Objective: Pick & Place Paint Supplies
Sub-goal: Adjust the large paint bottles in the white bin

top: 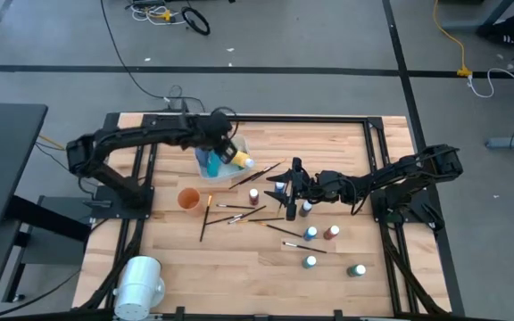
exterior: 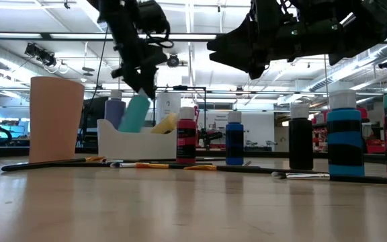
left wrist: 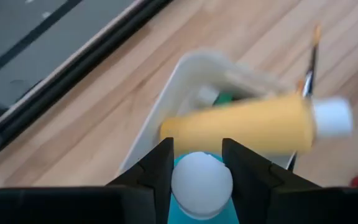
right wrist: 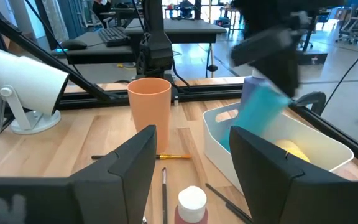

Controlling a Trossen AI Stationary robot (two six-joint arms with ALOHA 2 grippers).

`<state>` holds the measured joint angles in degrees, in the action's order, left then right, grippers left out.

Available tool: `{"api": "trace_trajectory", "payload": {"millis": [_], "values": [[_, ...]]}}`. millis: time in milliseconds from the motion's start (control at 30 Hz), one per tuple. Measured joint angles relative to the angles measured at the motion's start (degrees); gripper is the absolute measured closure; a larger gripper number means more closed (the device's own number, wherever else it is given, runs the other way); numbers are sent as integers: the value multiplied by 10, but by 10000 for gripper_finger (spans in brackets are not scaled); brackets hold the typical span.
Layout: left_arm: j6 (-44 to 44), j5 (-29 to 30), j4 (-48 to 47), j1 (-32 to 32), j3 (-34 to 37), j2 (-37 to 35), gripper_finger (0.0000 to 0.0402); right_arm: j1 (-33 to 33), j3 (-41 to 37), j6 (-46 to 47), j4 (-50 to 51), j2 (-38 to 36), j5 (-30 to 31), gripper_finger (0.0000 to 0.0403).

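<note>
holding one teal bottle (left wrist: 201, 186) over the tub (top: 239, 145), left gripper (left wrist: 197, 163).

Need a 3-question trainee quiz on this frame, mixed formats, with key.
1. True or false: the left claw grips a teal bottle over the white tub.
2. Which bottle lies on its side in the tub? A red B yellow C green
3. Fill in: the right claw hovers, jaws ____, over the loose bottles and brushes.

Key: 1 true; 2 B, the yellow bottle; 3 open.
</note>
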<state>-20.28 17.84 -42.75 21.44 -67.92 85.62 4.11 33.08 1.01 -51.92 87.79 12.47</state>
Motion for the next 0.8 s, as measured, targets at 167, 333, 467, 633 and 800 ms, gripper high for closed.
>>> {"api": "trace_trajectory", "payload": {"millis": [167,333,467,633,800], "values": [[-49,76,-44,-74,0,-2,270,0,0,11,1,0,0,198],[-107,121,-60,-119,0,-3,271,0,0,15,2,0,-1,198],[-159,125,-109,-138,0,-3,270,0,0,15,2,0,-1,198],[-200,142,-166,-154,-1,-3,251,0,0,15,2,0,-1,198],[-195,146,-177,-156,-1,-3,249,0,0,15,2,0,-1,198]]}}
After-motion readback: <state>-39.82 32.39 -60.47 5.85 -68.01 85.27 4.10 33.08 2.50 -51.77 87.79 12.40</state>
